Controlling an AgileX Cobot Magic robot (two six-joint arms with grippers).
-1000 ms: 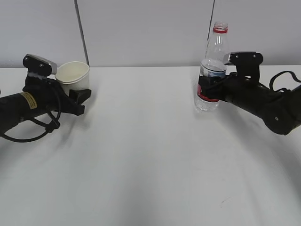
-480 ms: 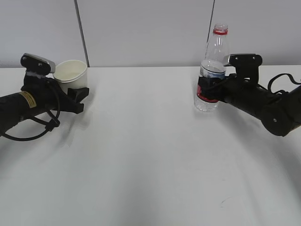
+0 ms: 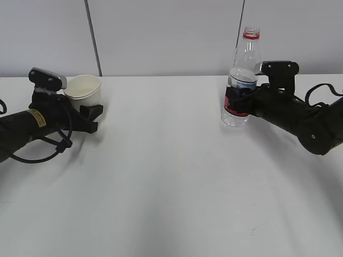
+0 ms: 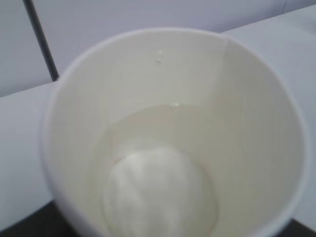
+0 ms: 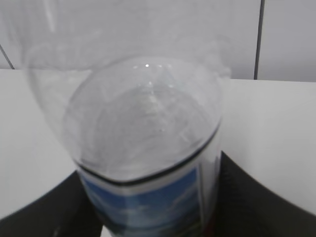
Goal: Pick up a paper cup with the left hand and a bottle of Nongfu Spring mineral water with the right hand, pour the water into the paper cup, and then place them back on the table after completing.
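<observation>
The white paper cup [image 3: 84, 89] sits low at the back left of the table [image 3: 171, 182], my left gripper [image 3: 89, 108] shut around its lower wall. The left wrist view looks straight into the paper cup [image 4: 173, 123], where a shallow pool of clear water [image 4: 163, 192] lies at the bottom. On the right the mineral water bottle [image 3: 242, 80] stands upright with its base on the table, uncapped, a red ring at the neck. My right gripper [image 3: 236, 103] is shut on its labelled middle. Dark fingers [image 5: 256, 197] flank the bottle [image 5: 148, 133] in the right wrist view.
A small dark scuff [image 3: 253, 231] marks the tabletop near the front right. A pale wall with two dark vertical seams [image 3: 92, 37] runs right behind the table's far edge. A black cable [image 3: 37, 152] loops under the left arm.
The left arm has come down and slightly right with the cup, which now sits lower and more level. The right arm and bottle have hardly moved.
</observation>
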